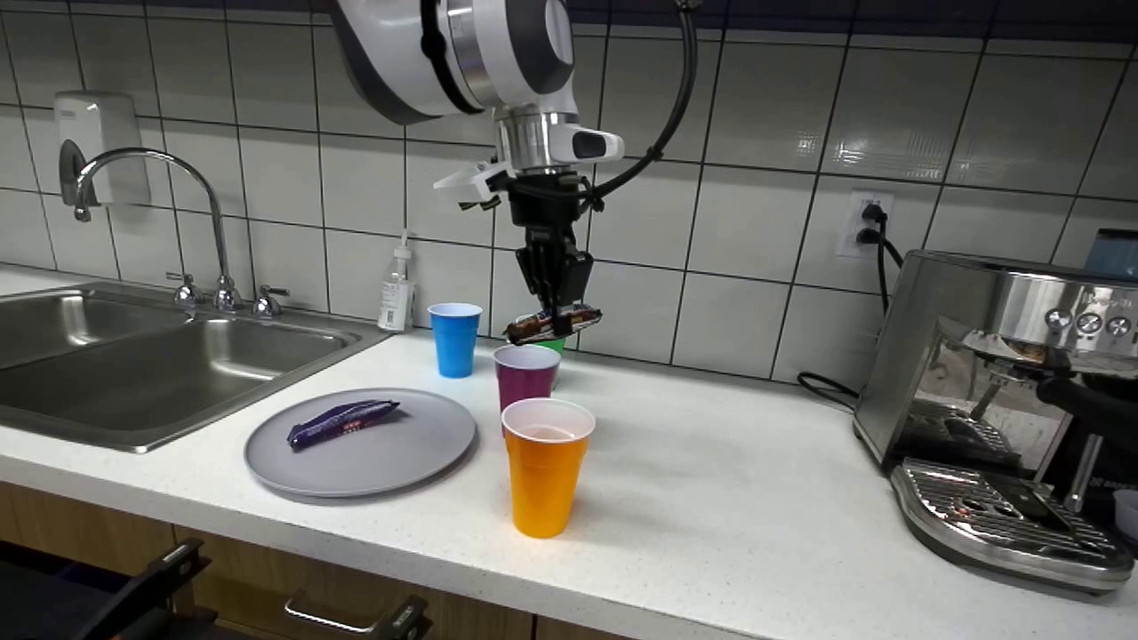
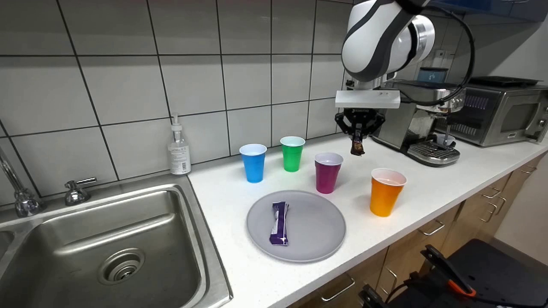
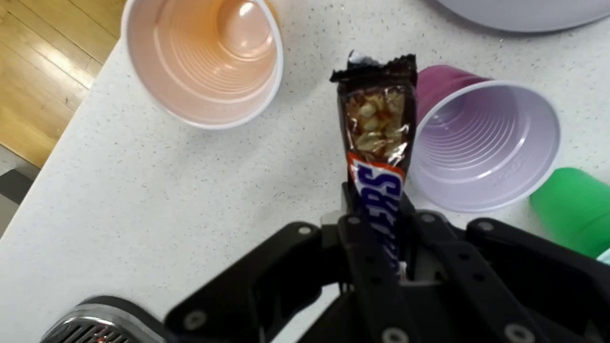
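Brown and shiny, a long, wrapped candy bar [image 3: 374, 121] hung in the air, near the purple plastic cup [image 2: 327, 174] but apart from it. The black gripper [image 3: 376, 202] pinched it snugly about the middle, and both ends poked out. The candy bar looked light, so it would likely be easy to carry. It was probably firm with a little give, and too hard a squeeze might dent or crack it. The slick outside could make it slide, so the thick middle seemed the best place to hold, better than the thin, crinkly tips.

Below was the white, speckled, flat surface [image 1: 711, 471], with the purple cup standing on it. An orange plastic cup [image 2: 385, 197] stood near the purple cup, and so did a green plastic cup [image 2: 292, 157]. A blue plastic cup [image 2: 253, 166] stood a bit farther from it. A round, grey plate [image 2: 319, 224] lay just beside the purple cup, and a dark purple wrapped bar [image 2: 279, 224] rested on the plate.
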Robot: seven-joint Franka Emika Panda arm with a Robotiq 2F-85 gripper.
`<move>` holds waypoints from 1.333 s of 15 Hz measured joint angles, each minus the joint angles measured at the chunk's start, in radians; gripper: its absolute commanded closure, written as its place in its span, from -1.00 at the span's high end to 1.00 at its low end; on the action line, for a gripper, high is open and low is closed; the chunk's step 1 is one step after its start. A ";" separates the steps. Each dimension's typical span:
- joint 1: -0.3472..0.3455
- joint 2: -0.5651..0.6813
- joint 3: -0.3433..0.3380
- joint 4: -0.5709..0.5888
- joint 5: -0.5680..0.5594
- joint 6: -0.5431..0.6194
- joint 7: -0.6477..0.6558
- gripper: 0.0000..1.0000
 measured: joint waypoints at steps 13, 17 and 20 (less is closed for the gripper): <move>-0.009 0.252 -0.155 0.206 -0.010 0.001 0.048 -0.92; -0.008 0.337 -0.181 0.256 -0.006 0.006 0.065 -0.92; -0.008 0.398 -0.190 0.286 0.015 0.020 0.065 -0.92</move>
